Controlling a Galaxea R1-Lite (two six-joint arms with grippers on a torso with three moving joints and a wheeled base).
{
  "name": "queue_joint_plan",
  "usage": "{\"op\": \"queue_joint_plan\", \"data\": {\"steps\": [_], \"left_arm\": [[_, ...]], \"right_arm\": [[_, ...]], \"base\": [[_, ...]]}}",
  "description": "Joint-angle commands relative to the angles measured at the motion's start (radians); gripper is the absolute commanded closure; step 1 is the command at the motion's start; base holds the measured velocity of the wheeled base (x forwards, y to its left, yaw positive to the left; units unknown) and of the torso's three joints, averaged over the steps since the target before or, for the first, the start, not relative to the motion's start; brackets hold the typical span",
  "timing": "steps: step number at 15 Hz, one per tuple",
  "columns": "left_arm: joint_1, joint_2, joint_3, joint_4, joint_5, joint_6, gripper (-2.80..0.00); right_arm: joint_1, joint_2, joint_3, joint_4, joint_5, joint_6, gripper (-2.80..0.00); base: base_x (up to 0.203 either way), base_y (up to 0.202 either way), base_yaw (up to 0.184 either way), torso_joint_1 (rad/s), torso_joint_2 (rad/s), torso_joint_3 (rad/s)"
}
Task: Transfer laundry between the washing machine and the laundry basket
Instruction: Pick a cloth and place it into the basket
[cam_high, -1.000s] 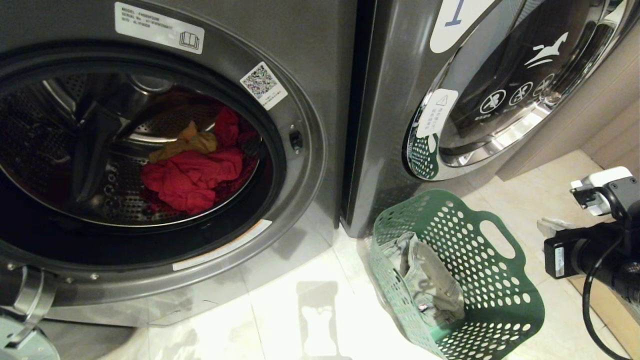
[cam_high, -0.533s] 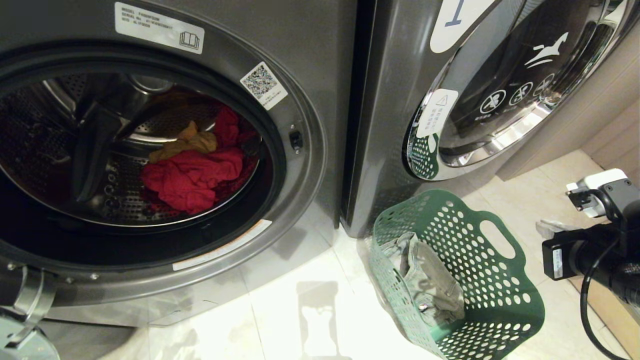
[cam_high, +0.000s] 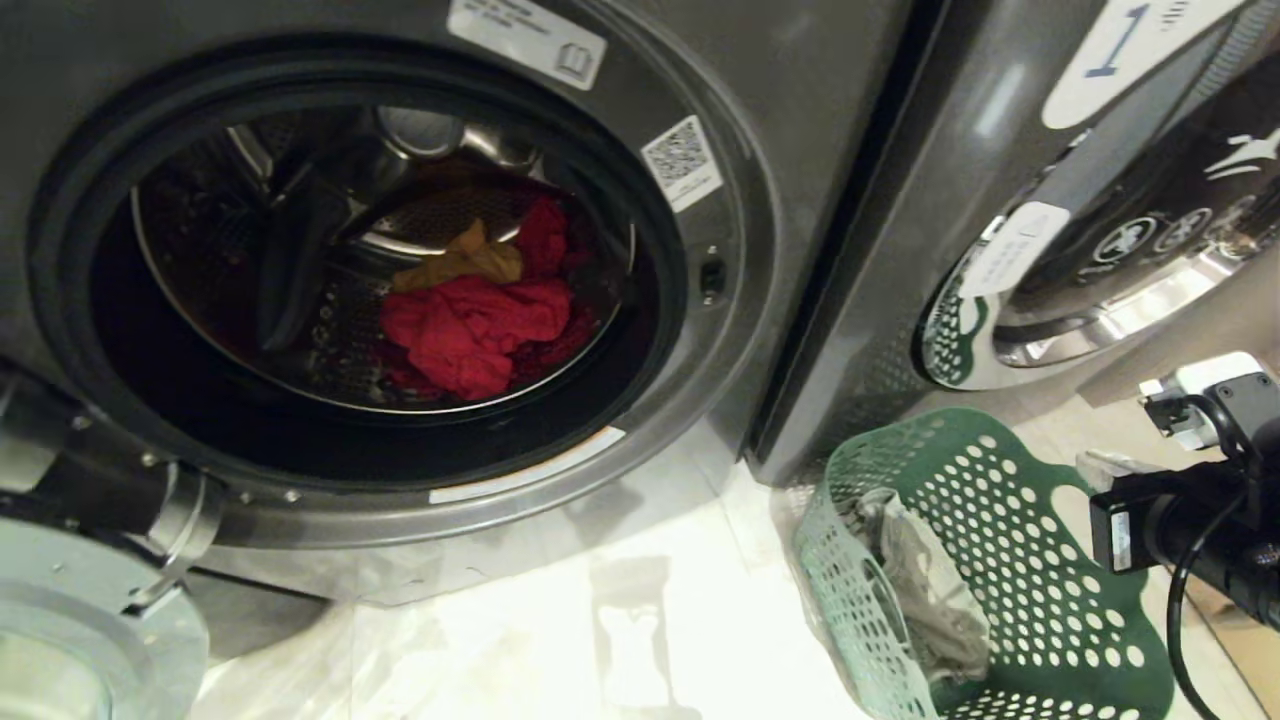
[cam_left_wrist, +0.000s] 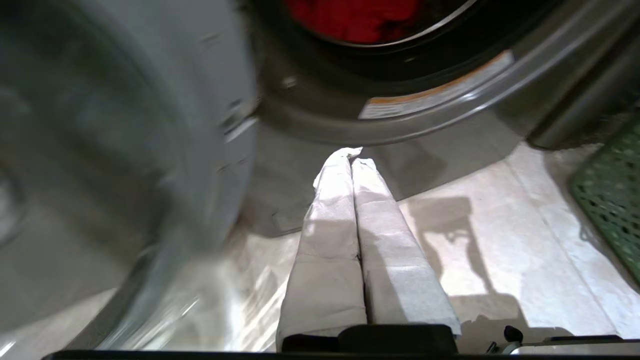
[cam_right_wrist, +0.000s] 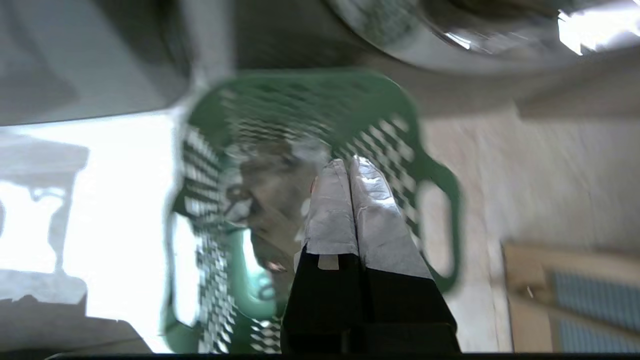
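Note:
The washing machine (cam_high: 770, 200) stands with its door swung open at the left. In its drum lie a bright red garment (cam_high: 470, 330) and an orange-yellow one (cam_high: 460, 262). The dark green laundry basket (cam_high: 1050, 600) stands on the floor to the right and holds a grey-beige garment (cam_high: 925, 590). My right gripper (cam_high: 1092, 463) hangs shut and empty just right of the basket; the right wrist view shows its tips (cam_right_wrist: 348, 162) over the basket (cam_right_wrist: 310, 95). My left gripper (cam_left_wrist: 350, 155) is shut and empty, low over the floor before the machine's lower rim.
A second grey machine labelled 1 (cam_high: 1120, 45) stands to the right with its glass door closed. The open door (cam_left_wrist: 125, 125) of the washing machine stands close by the left gripper. A pale glossy floor (cam_high: 640, 610) lies in front.
The whole head view has shifted: the drum opening and basket now sit further right in the picture, so the camera moved. Laundry, basket and both grippers look unchanged.

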Motion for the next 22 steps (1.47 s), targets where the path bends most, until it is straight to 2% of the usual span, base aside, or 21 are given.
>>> {"op": "queue_joint_plan", "data": {"steps": [1,18,22], "left_arm": [[0.001,0.001,0.04,-0.001,0.0,0.001,0.0],[0.001,0.001,0.04,-0.003,0.0,-0.001,0.0],[0.001,0.0,0.04,-0.001,0.0,-0.001,0.0]], "right_arm": [[0.0,-0.017,0.008,-0.005,-0.002,-0.003,0.0],[0.026,-0.028,0.054,-0.005,0.0,-0.028,0.0],[0.004,0.093,0.028,-0.06,-0.008,-0.014,0.0]], "base": [[-0.002,-0.01,0.171,0.005,0.0,0.0],[0.001,-0.01,0.17,0.003,0.0,0.002],[-0.001,-0.003,0.076,0.004,0.0,0.0]]}}
